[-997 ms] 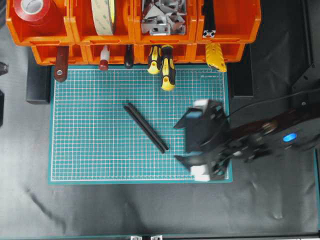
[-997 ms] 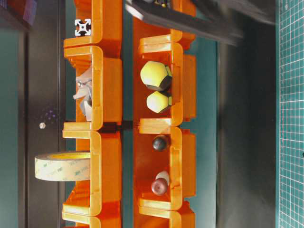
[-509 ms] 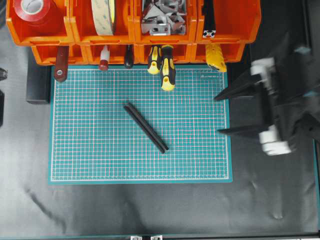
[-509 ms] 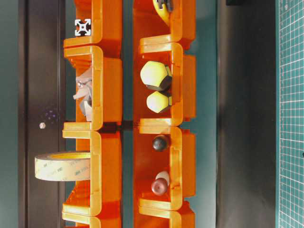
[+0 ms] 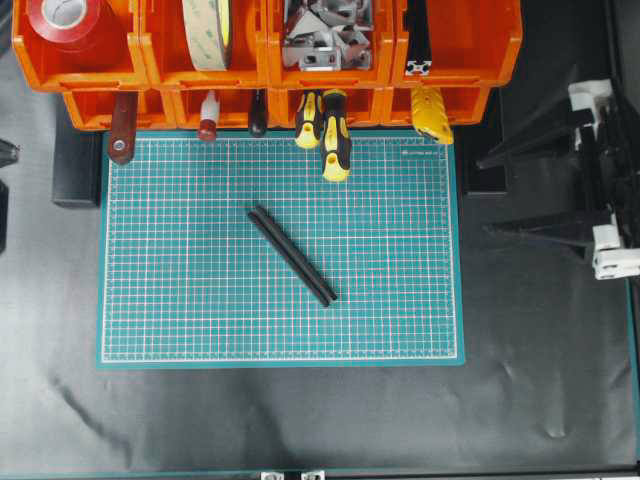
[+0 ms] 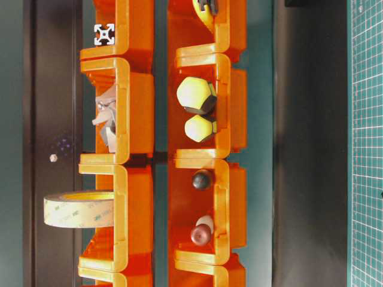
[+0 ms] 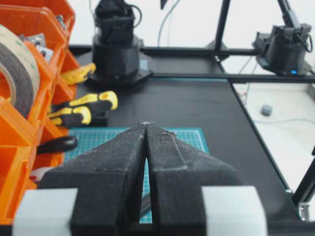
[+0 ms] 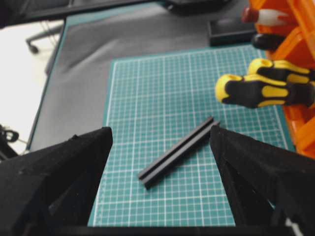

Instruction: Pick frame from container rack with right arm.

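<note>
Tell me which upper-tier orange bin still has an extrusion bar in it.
The rightmost upper bin: a black grooved bar lies along its left side, its cross-shaped end facing out. The others hold red tape, a tape roll and metal brackets.

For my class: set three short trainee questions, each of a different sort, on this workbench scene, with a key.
1. True or false: the black frame lies on the green cutting mat.
2. The right pincer is: A) shut on the frame B) open and empty C) inside a bin.
3. Fill in: the left pincer is ____.

Key: 1 true; 2 B; 3 shut.
</note>
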Robot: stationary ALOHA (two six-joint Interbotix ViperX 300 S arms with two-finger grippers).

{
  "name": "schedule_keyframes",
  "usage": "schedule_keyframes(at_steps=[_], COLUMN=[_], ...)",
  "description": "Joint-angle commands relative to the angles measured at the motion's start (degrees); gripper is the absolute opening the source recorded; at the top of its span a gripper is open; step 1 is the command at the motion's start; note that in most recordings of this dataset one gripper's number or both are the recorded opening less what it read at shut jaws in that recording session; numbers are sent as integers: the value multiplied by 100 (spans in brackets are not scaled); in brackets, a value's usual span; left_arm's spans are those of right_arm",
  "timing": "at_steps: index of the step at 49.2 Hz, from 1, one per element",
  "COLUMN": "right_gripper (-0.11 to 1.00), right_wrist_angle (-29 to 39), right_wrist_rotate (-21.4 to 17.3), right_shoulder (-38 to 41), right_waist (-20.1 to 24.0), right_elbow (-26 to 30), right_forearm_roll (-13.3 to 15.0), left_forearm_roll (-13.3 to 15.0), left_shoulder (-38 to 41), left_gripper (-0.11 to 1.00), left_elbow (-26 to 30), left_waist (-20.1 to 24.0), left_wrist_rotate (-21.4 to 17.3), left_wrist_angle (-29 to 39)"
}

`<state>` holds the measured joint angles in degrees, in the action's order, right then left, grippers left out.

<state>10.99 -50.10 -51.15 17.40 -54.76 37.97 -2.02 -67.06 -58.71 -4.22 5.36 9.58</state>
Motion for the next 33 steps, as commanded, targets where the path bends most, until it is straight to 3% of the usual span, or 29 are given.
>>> schedule_keyframes(at_steps=[1, 33], right_gripper=[77, 77], right_wrist_angle=[-53, -9], right_wrist_rotate=[18, 18], right_shoulder=[-114, -598], right_waist=[-53, -193], right_elbow=[53, -114], right_forearm_roll=[18, 18], left_forearm_roll=[-18, -18], left_shoulder=[44, 44], left_gripper=[0, 0], left_elbow=[44, -44], left_waist=[0, 9], left_wrist_rotate=[0, 9], left_wrist_angle=[-18, -26])
